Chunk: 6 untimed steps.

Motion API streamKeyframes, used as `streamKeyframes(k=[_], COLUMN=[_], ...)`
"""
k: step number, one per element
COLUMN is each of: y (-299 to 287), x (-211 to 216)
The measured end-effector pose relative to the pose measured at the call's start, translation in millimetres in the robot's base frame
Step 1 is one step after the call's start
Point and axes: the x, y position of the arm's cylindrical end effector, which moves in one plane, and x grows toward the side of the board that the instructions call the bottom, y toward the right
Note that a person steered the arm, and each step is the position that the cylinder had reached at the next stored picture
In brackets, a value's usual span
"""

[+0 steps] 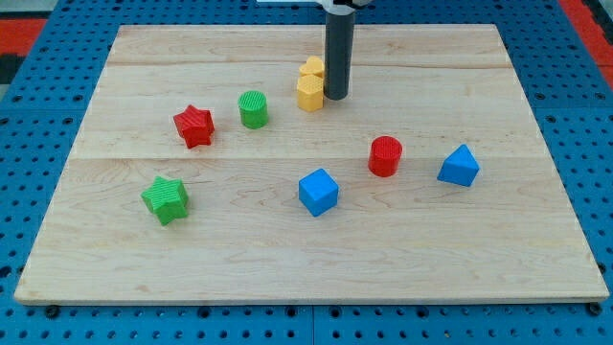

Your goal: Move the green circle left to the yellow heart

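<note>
The green circle (pixel 253 109) is a short green cylinder left of the board's middle, toward the view's top. Two yellow blocks stand touching to its right: one (pixel 310 93) nearer and one (pixel 312 69) just behind it; the one behind is the heart. My tip (pixel 336 97) rests on the board right beside the nearer yellow block, on its right side. The green circle lies about a block's width left of the yellow pair, apart from them.
A red star (pixel 194 126) sits left of the green circle. A green star (pixel 166 198) lies at lower left. A blue cube (pixel 318 192), a red cylinder (pixel 385 156) and a blue block (pixel 459 167) lie in the lower right half of the wooden board (pixel 536 259).
</note>
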Motion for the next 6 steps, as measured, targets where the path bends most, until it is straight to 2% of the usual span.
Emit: streamKeyframes(k=[1, 2, 3, 4, 5, 6], y=[26.2, 18.7, -54.5, -121.3, -120.5, -95.2], x=[15.1, 57.2, 74.8, 64.5, 13.2, -10.3])
